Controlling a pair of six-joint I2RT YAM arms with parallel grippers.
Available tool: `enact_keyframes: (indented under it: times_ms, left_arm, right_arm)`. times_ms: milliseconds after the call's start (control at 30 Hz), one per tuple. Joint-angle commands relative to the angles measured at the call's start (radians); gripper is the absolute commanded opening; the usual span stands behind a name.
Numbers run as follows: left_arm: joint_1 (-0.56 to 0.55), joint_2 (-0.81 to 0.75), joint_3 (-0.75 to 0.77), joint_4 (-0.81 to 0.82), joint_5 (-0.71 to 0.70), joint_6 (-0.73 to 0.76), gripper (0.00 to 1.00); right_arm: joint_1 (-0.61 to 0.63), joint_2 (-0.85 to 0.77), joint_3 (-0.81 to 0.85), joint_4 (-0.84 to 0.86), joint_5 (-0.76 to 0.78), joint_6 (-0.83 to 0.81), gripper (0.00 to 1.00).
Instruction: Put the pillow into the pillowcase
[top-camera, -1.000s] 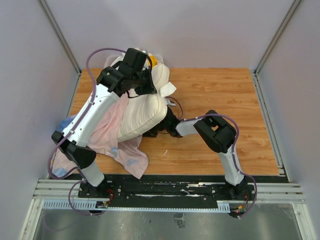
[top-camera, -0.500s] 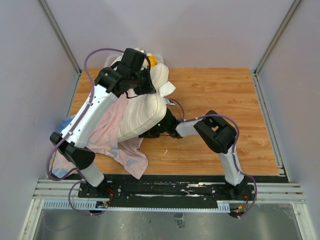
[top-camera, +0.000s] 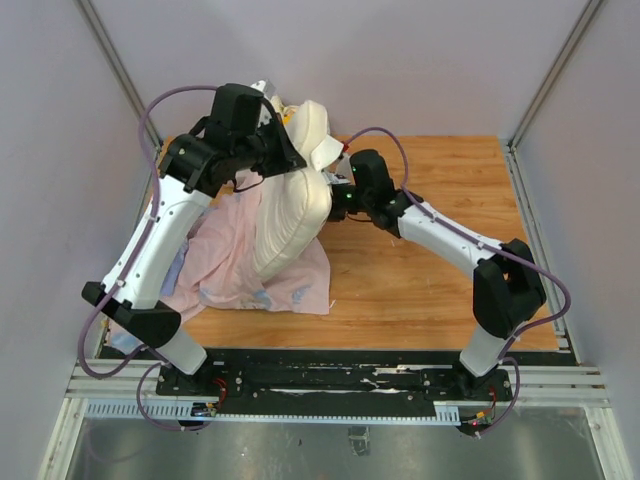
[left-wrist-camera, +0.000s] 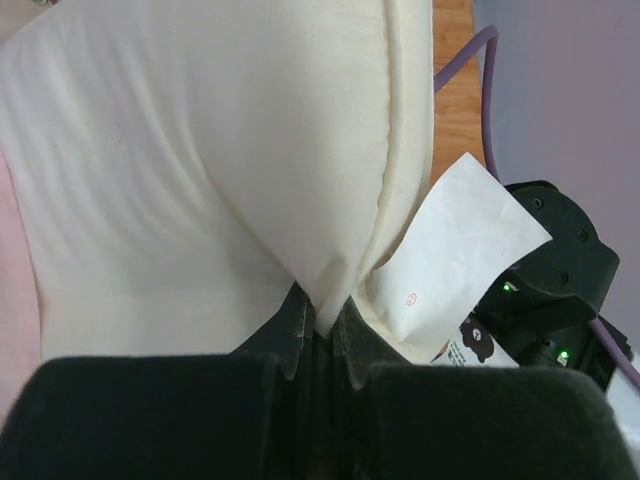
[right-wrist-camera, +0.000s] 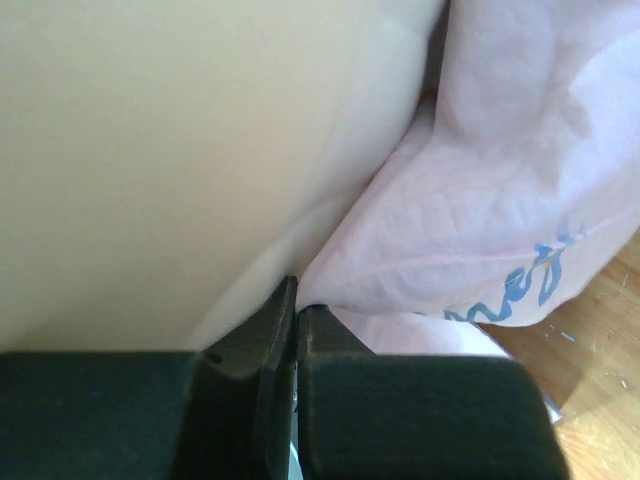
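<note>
The right arm has swung to upper centre; the pillow now stands on edge on the pillowcase, upper left. The left fingers pinch its seam; the right fingers are closed.

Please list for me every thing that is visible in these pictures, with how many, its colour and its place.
pillow: one, cream-white, raised on edge left of the table's centre
pillowcase: one, pale pink with blue print, spread under and left of the pillow
tag: one, white, at the pillow's edge
table: one, brown wood, beneath everything
left tool: one, black, shut on the pillow's seam
right tool: one, black, shut where pillow meets pillowcase
</note>
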Motion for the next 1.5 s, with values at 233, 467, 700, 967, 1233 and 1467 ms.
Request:
enact_keyframes:
  times_ms: [233,467,700,967,1233,1467]
  left_arm:
    - [0.053,-0.049,0.078,0.097,0.067,0.0,0.0]
    - [0.061,-0.032,0.22,0.122,0.083,-0.034,0.0]
    - [0.064,-0.082,0.175,0.207,0.106,-0.059,0.0]
    - [0.085,-0.108,0.141,0.244,0.11,-0.059,0.0]
    - [0.088,-0.14,-0.029,0.324,0.127,-0.041,0.0]
    - [0.092,-0.149,-0.092,0.371,0.138,-0.028,0.0]
  right_arm:
    - [-0.057,-0.076,0.366,-0.411,-0.028,-0.178,0.01]
    - [-0.064,-0.12,0.423,-0.464,-0.041,-0.186,0.01]
    - [-0.065,-0.163,0.605,-0.577,-0.021,-0.242,0.01]
    - [-0.076,-0.252,0.627,-0.542,-0.071,-0.231,0.01]
    - [-0.08,-0.27,0.77,-0.572,-0.116,-0.211,0.01]
    - [-0.083,-0.286,0.687,-0.555,-0.087,-0.235,0.01]
